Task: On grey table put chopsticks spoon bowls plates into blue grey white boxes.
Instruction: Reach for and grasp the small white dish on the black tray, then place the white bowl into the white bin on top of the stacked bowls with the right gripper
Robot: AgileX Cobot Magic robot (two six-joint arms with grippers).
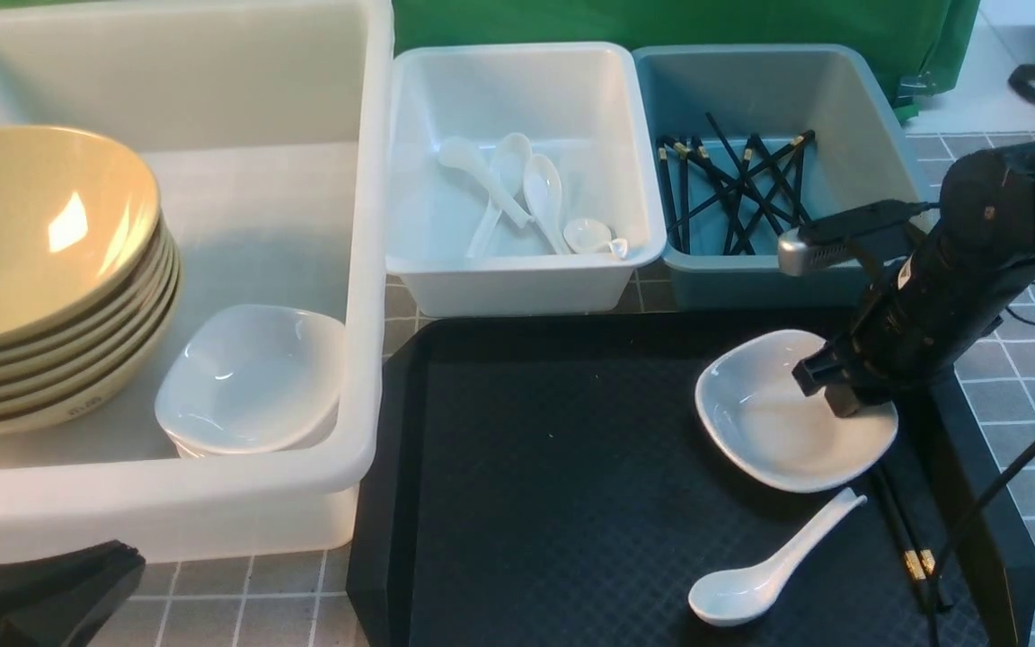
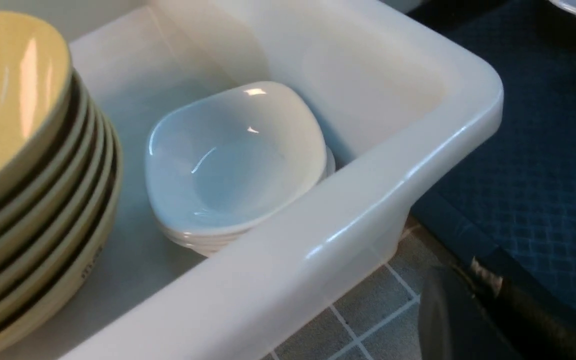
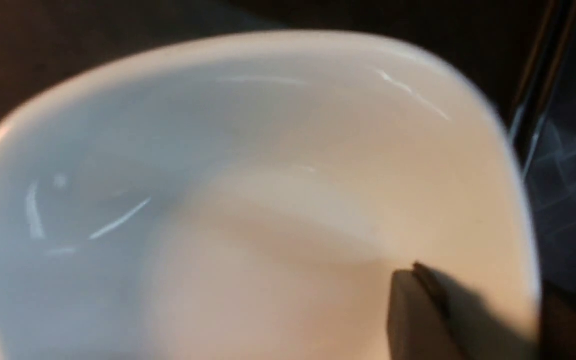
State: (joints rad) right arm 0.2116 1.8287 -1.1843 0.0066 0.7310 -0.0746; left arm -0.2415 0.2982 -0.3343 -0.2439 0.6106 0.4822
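White dish (image 1: 774, 427) is sitting on the black tray (image 1: 553, 467), folks, and we're seeing the right hand (image 1: 844, 398) hanging over its right rim with one finger (image 3: 418, 315) poking down inside; whether it's actually pinching the rim, we're not able to tell. Just beside the dish, a white spoon (image 1: 769, 571) and a pair of chopsticks (image 1: 906, 539) are lying on the tray. Our left hand (image 1: 118, 566) is sitting closed, low by the big white box (image 1: 365, 270), which is holding stacked tan bowls (image 1: 41, 270) and more white dishes (image 1: 252, 377).
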